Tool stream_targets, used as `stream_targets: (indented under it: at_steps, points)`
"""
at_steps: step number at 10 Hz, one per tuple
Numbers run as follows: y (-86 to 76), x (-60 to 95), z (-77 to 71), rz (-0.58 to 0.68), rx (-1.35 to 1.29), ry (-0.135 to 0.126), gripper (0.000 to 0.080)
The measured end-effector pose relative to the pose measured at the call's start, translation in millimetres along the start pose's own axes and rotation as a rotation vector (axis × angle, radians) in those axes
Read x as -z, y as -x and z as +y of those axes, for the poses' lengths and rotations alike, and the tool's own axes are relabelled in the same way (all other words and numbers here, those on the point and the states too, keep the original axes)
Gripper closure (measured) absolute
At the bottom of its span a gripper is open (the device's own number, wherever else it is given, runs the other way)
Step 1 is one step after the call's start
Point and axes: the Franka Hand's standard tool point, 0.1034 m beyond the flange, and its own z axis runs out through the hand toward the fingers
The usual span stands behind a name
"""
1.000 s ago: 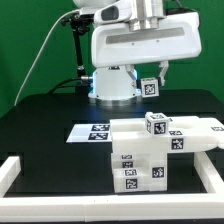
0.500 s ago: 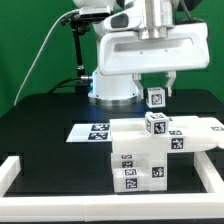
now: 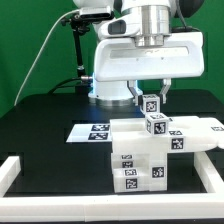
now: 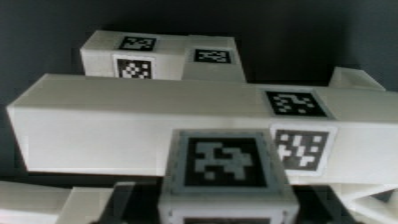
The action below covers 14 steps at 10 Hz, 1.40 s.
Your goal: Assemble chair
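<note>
My gripper [image 3: 150,100] is shut on a small white cube [image 3: 150,104] with a black-and-white tag and holds it just above the chair assembly [image 3: 140,155]. The assembly is a block of glossy white tagged parts at the front of the table, with a second tagged cube [image 3: 156,124] standing on its top. In the wrist view the held cube [image 4: 228,165] fills the foreground between my gripper's [image 4: 228,200] jaws. Behind it lies the long white panel [image 4: 143,105] with a tag, and another tagged part [image 4: 160,55] lies farther off.
The marker board [image 3: 85,131] lies flat on the black table beside the assembly, on the exterior view's left. A white border rail [image 3: 20,170] runs round the table's front. The robot base [image 3: 112,85] stands at the back.
The gripper has come down with the cube in it, from well above the assembly to just behind its top cube. The assembly has not moved.
</note>
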Motion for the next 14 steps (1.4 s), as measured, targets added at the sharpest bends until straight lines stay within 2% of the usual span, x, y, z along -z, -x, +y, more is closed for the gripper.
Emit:
stream_targets:
  at_steps: [4, 9, 11, 12, 14]
  points:
    - [1.7, -9.5, 0.9, 0.006, 0.006, 0.011, 0.0515]
    - [-2.9, -10.4, 2.9, 0.036, 0.011, 0.020, 0.0514]
    - [-2.8, -10.5, 2.9, 0.036, 0.011, 0.020, 0.0192]
    - [-2.8, -10.5, 2.9, 0.036, 0.011, 0.020, 0.0161]
    - [-2.8, -10.5, 2.9, 0.036, 0.011, 0.020, 0.0152]
